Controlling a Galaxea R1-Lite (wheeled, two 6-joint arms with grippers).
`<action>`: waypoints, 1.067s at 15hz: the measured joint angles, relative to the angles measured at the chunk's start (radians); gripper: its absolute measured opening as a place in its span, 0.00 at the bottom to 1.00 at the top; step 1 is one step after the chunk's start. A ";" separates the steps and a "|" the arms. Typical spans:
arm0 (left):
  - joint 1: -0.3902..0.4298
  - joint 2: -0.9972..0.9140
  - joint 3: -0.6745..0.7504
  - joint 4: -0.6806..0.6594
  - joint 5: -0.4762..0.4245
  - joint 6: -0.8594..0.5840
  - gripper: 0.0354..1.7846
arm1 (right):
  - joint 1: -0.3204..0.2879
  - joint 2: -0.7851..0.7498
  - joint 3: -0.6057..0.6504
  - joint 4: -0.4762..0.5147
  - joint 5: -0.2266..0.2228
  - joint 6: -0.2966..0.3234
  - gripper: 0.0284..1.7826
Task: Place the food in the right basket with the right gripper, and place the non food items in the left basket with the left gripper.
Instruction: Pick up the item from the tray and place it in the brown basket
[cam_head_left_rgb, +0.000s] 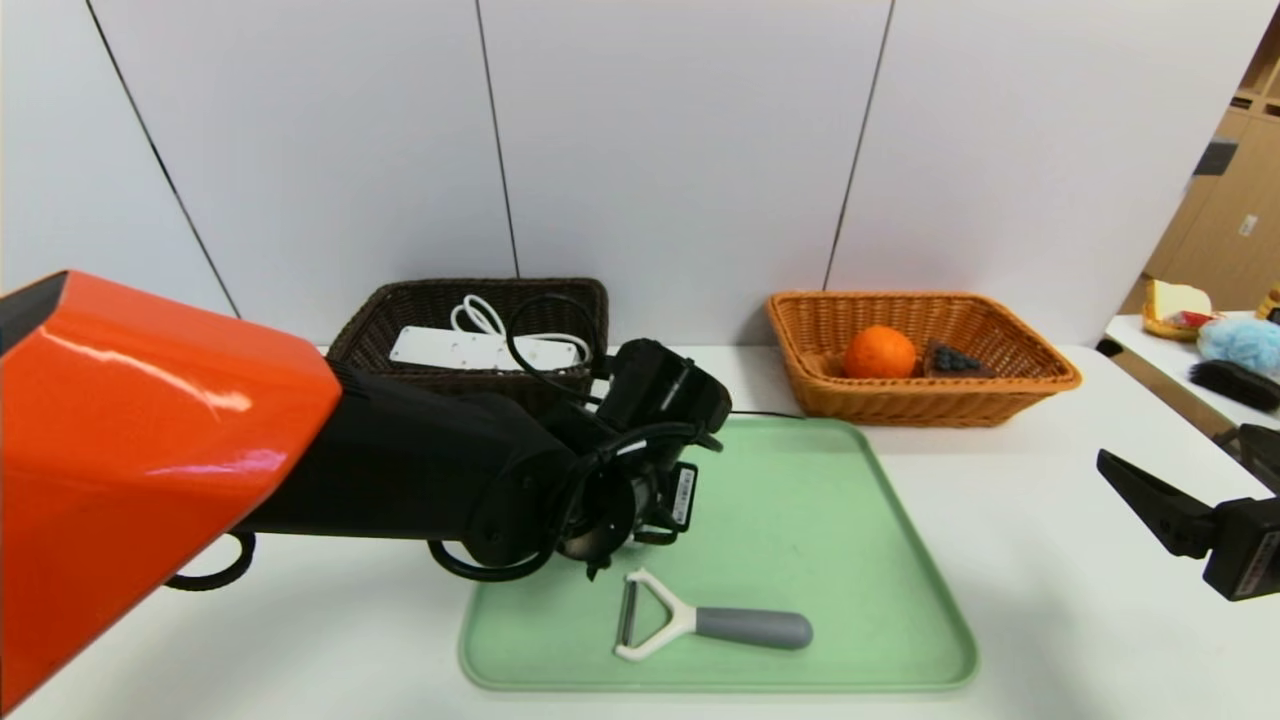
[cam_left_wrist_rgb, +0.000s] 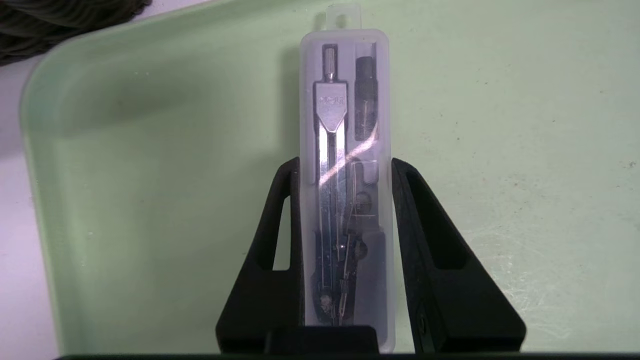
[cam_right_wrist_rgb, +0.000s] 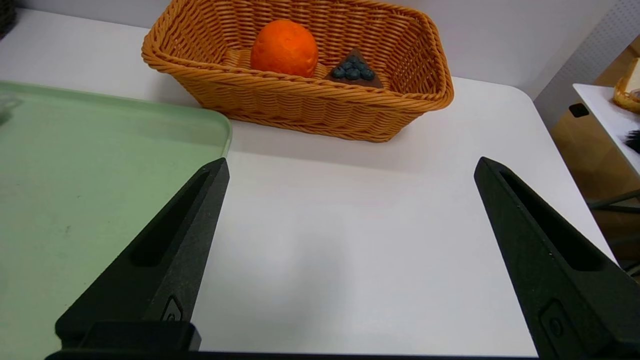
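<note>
the left tool (cam_left_wrist_rgb: 345, 165) was closed on the clear case (cam_left_wrist_rgb: 345, 190) over the tray (cam_left_wrist_rgb: 150, 150), ready for lifting; the right tool (cam_right_wrist_rgb: 350, 170) was held wide open, empty.

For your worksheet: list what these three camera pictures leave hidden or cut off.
- Case: hidden behind the left arm in the head view.
- Left gripper: fingers hidden there too.
- Dark basket: near side covered by the arm.
- Right gripper: cut off by the head view's edge.

My left pincer (cam_left_wrist_rgb: 345, 165) has the case (cam_left_wrist_rgb: 345, 190) filling its gap – bare tray (cam_left_wrist_rgb: 500, 150) lies on both sides. The peeler (cam_head_left_rgb: 700, 625) lies just inside the tray's near edge; my right pincer (cam_right_wrist_rgb: 350, 170) faces bare desk (cam_right_wrist_rgb: 350, 225)
</note>
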 joint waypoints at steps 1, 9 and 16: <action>0.000 -0.019 0.001 0.002 -0.002 0.006 0.29 | 0.000 0.000 0.001 0.000 0.000 0.000 0.95; 0.106 -0.348 0.008 0.060 -0.080 0.390 0.29 | -0.001 -0.001 0.015 0.003 0.000 -0.001 0.95; 0.389 -0.342 -0.025 0.046 -0.278 0.562 0.29 | -0.001 0.000 0.024 0.005 0.000 -0.001 0.95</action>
